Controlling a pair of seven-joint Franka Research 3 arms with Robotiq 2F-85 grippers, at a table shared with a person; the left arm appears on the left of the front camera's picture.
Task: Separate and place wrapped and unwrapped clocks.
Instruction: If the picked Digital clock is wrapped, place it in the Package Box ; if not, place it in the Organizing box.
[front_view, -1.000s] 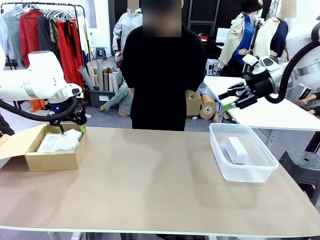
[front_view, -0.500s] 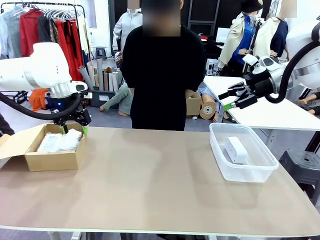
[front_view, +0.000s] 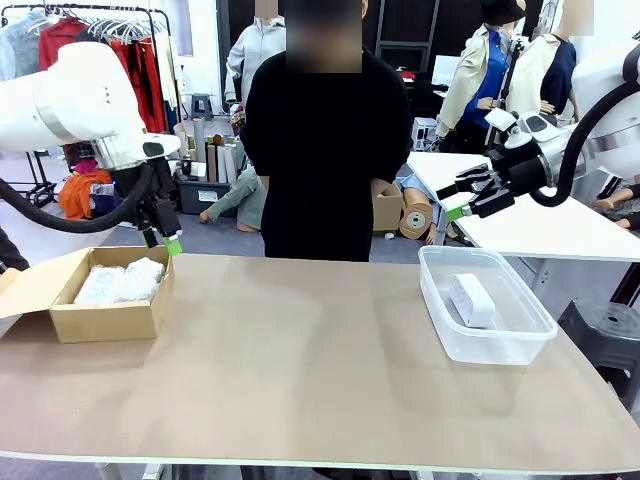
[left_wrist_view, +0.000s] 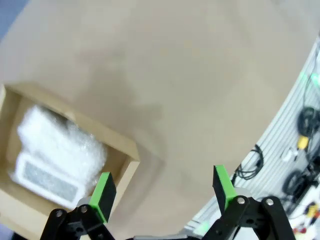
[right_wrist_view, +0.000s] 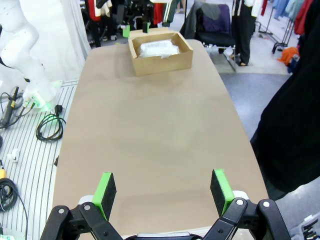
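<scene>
Above the table's (front_view: 300, 340) left edge, the left gripper (front_view: 160, 237) hangs wide and empty over the cardboard box (front_view: 110, 318); the right gripper (front_view: 458, 198) hovers wide past the far right corner.

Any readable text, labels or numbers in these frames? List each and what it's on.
None can be read.
Clear-plastic bundle in the cardboard box: a grey label patch, too blurred to read.
Bubble-wrapped bundle: no print visible.
White digital clock in the clear plastic bin: no digits or brand visible.
Left gripper and right gripper: no markings visible.
</scene>
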